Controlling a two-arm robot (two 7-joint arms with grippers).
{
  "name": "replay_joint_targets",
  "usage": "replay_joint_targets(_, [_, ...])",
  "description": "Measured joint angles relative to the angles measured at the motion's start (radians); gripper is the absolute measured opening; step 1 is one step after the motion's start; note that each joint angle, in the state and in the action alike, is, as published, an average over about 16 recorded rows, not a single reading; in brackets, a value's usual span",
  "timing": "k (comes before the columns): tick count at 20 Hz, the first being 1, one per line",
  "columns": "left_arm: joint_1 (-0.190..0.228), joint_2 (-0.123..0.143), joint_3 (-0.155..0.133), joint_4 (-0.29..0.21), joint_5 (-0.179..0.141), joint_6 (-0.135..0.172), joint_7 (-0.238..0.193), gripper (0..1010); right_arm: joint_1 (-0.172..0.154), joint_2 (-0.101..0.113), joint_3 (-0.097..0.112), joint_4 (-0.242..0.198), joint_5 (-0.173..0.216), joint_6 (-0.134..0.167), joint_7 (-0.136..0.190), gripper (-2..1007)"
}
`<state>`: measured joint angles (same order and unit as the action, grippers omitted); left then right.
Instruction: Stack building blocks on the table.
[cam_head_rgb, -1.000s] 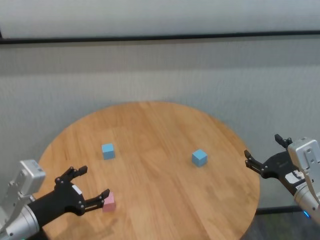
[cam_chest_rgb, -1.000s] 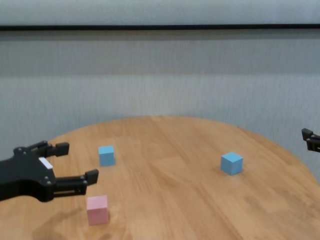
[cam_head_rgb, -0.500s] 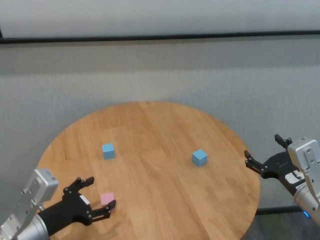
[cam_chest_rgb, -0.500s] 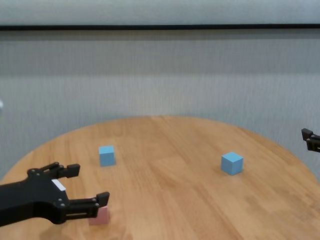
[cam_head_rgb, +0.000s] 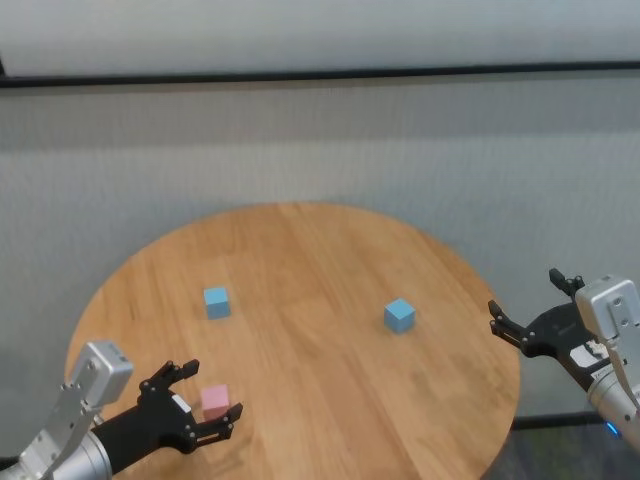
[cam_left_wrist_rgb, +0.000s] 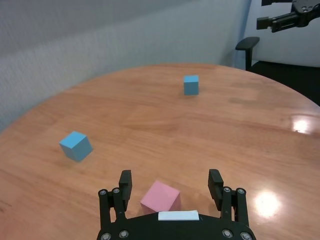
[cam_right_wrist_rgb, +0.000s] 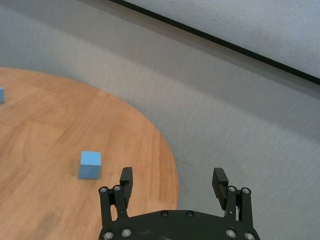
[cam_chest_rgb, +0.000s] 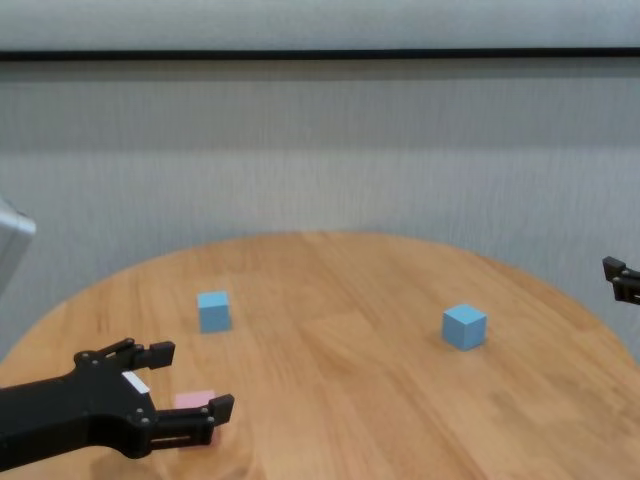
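On the round wooden table, a pale pink block sits near the front left. My left gripper is open and low over the table, one finger on each side of the pink block, with a gap showing on both sides. In the chest view the fingers partly hide the pink block. One light blue block lies farther back on the left, another light blue block at mid right. My right gripper hangs open and empty beyond the table's right edge.
A grey wall stands closely behind the table. A dark chair stands past the table's right side. The table's right edge lies just below the right gripper.
My left gripper has moved a little to the right and dropped lower, so the pink block now lies between its fingers rather than beside one fingertip. The right arm has not moved.
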<state>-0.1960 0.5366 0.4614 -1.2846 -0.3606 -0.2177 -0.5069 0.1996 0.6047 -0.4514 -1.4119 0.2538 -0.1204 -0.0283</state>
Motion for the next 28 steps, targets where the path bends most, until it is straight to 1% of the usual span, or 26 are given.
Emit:
replay_joint_targets(6, [-0.015, -0.027, -0.009, 0.050, 0.006, -0.017, -0.014, 1003, 0.000, 0.000, 0.000, 0.000, 0.000, 0.000, 0.000, 1001])
replay_joint_targets(11, [-0.023, -0.043, -0.019, 0.081, 0.008, -0.031, -0.027, 1003, 0.000, 0.000, 0.000, 0.000, 0.000, 0.000, 0.000, 1001])
replay_joint_targets(18, [-0.023, -0.058, -0.027, 0.097, 0.016, -0.038, -0.042, 1003, 0.000, 0.000, 0.000, 0.000, 0.000, 0.000, 0.000, 1001])
replay_joint_targets(28, [-0.023, -0.080, -0.033, 0.121, 0.039, -0.040, -0.056, 1003, 0.000, 0.000, 0.000, 0.000, 0.000, 0.000, 0.000, 1001])
